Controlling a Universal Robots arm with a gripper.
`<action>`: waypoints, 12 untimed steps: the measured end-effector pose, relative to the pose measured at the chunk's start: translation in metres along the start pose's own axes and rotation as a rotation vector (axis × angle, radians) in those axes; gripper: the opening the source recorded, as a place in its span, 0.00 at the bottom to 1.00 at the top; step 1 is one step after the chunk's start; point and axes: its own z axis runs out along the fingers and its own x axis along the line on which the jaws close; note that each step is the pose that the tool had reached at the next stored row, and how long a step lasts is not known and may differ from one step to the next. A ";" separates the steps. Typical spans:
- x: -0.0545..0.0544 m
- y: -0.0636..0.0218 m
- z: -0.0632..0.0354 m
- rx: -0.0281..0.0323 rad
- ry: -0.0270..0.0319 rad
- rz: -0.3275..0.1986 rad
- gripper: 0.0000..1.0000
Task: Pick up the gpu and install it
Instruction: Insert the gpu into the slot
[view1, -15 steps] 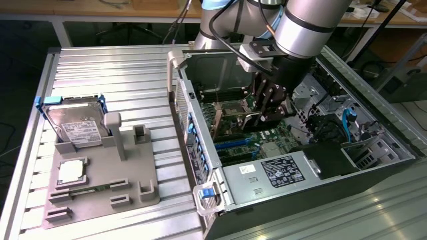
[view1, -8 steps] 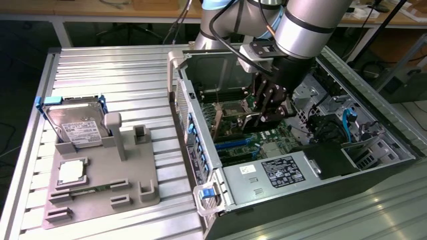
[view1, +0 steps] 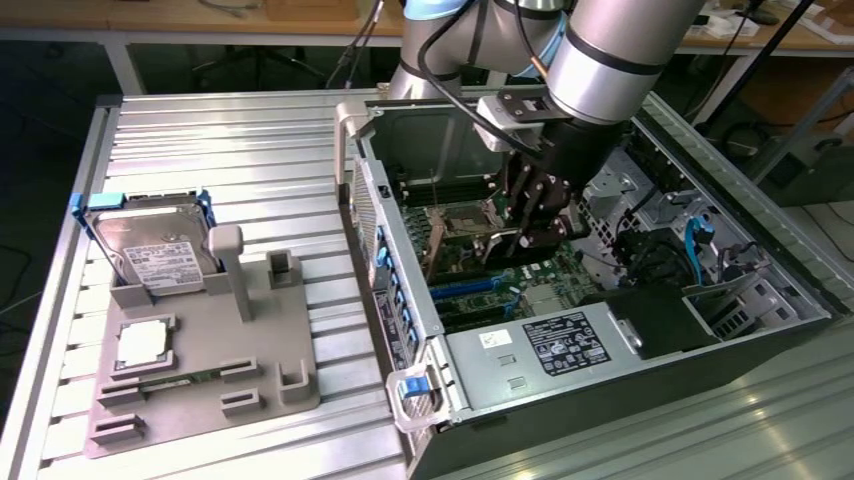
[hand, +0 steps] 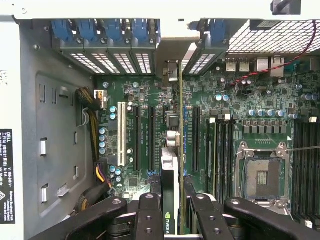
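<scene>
Wrist view has the jaws (hand: 172, 212) clenched on the gpu (hand: 171, 165), which runs edge-on between the black fingers (hand: 148, 215) and reaches away toward the rear bracket openings of the computer case (hand: 30, 125). The card stands upright over the green motherboard (hand: 235, 100), lined up along the black expansion slots (hand: 150, 140), with a white slot (hand: 120, 132) further off to one side; whether its lower edge is seated in a slot cannot be told. On the card's other side lie the empty CPU socket (hand: 262, 175) and the memory slots (hand: 305, 165) beyond it.

In the exterior view the jaws (view1: 527, 235) are down inside the open case (view1: 414, 330), holding the gpu (view1: 437, 245) upright near the case's left wall, its tan face turned toward the exterior view's left. The power supply (view1: 547, 350) with its black label sits at the near end of the case.

Left of the case, on the ribbed table (view1: 227, 130), a grey holder tray (view1: 267, 350) carries a hard drive (view1: 160, 255) with a white label standing at its far end, a processor (view1: 144, 340) lying flat, and a memory stick (view1: 174, 381) near the front.
</scene>
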 end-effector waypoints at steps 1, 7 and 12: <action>0.000 0.0000 0.0007 0.0000 0.0000 0.000 0.27; 0.000 -0.0002 0.0045 0.0000 0.0000 0.000 0.27; 0.000 -0.0003 0.0071 0.0001 0.0000 0.000 0.27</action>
